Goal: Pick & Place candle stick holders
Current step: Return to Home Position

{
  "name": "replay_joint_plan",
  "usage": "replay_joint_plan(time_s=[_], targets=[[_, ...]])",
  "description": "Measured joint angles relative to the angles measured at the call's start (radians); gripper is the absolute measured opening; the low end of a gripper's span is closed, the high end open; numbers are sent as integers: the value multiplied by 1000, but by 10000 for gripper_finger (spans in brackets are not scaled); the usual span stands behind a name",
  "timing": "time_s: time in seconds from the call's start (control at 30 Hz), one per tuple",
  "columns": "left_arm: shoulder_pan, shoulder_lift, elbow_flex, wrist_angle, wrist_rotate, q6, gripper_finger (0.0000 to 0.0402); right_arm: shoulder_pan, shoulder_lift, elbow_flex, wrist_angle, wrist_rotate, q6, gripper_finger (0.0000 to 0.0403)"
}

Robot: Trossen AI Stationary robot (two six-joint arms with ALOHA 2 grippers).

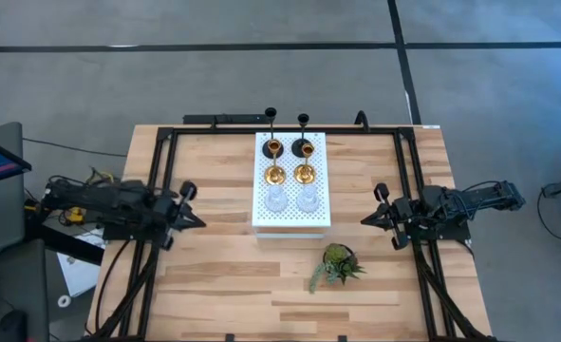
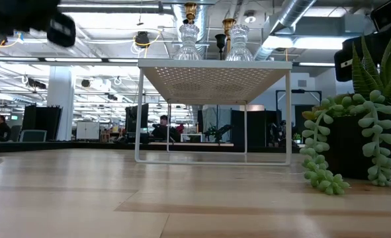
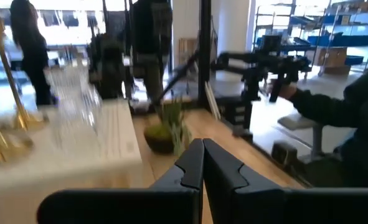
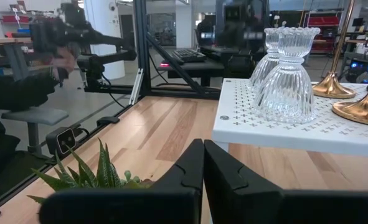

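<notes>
The candle stick holders [image 1: 305, 175] all stand on the white perforated shelf [image 1: 291, 218], in two rows of three. A black pair [image 1: 273, 149] is at one end, a gold pair [image 1: 275, 177] in the middle, and a clear glass pair [image 1: 275, 199] at the other end. Like stands beside like, which reads as a deliberate sorted display, each holder upright and inside the shelf's edges.

The left gripper [image 1: 199, 222] hangs over the desk [image 1: 223, 280] well apart from the shelf on one side. The right gripper [image 1: 364, 220] is well apart on the opposite side, and both point toward the shelf. Each has its fingers pressed together with nothing between them, as suits arms with no holder left to carry. Standing clear of the shelf likely guards the thin stems from a knock.

A small green plant [image 1: 338, 263] sits near the shelf's glass end, toward the right gripper. Placing looks complete.
</notes>
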Motion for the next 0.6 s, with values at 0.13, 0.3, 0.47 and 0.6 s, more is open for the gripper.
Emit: replay_joint_plan(time_s=[0.13,0.3,0.47,0.6], targets=[[0,0,-103,52,0,-79,6,0,0,0,0,0,0,0],[0,1,-171,125,0,-93,6,0,0,0,0,0,0,0],[0,1,-171,131,-2,-73,6,0,0,0,0,0,0,0],[0,8,-171,127,-5,-73,6,0,0,0,0,0,0,0]])
